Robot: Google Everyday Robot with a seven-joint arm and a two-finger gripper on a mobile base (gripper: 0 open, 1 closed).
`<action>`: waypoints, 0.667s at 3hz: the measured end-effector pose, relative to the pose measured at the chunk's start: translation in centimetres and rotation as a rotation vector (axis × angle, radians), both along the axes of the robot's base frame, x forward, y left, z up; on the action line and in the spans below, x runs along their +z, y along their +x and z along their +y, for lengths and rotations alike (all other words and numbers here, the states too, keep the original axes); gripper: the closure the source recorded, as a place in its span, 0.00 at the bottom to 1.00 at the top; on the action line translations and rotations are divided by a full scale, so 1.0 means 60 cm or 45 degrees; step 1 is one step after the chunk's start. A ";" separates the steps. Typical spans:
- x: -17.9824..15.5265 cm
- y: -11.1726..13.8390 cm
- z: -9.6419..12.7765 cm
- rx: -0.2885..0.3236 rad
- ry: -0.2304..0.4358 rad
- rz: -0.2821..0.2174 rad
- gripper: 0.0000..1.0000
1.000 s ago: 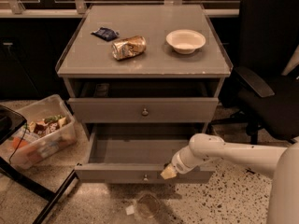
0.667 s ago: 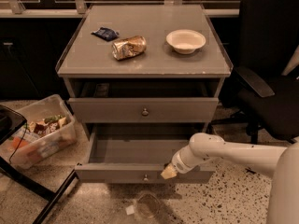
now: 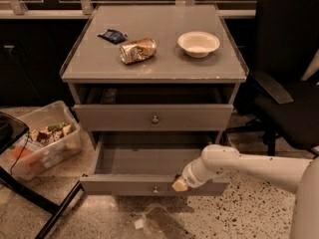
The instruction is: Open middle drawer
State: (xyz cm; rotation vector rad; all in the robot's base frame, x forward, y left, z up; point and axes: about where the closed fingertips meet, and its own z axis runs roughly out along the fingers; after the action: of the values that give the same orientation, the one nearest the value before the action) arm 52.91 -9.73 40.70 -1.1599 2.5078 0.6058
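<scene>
The middle drawer [image 3: 124, 185] is the wide grey one pulled well out of the cabinet, with its inside bare and a small round knob [image 3: 155, 188] on its front. My gripper [image 3: 179, 184], on the end of the white arm coming in from the right, sits at the top edge of that drawer front, just right of the knob. The uppermost drawer front [image 3: 199, 117] above it is partly open, with its own knob [image 3: 155, 119]. The lowest drawer is hidden under the pulled-out one.
On the cabinet top [image 3: 99, 59] lie a white bowl [image 3: 198, 43], a crushed can [image 3: 138, 50] and a blue packet [image 3: 113, 35]. A clear bin of snacks [image 3: 42, 138] stands on the floor to the left, and a black office chair [image 3: 286, 83] to the right. Black frame legs [image 3: 45, 208] cross the lower left.
</scene>
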 end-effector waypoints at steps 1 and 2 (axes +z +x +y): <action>0.000 -0.008 0.003 0.005 0.004 0.001 0.55; 0.000 -0.015 0.001 0.010 0.008 0.002 0.32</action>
State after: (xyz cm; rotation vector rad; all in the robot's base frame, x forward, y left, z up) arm 51.99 -9.67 40.71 -1.1685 2.5023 0.6163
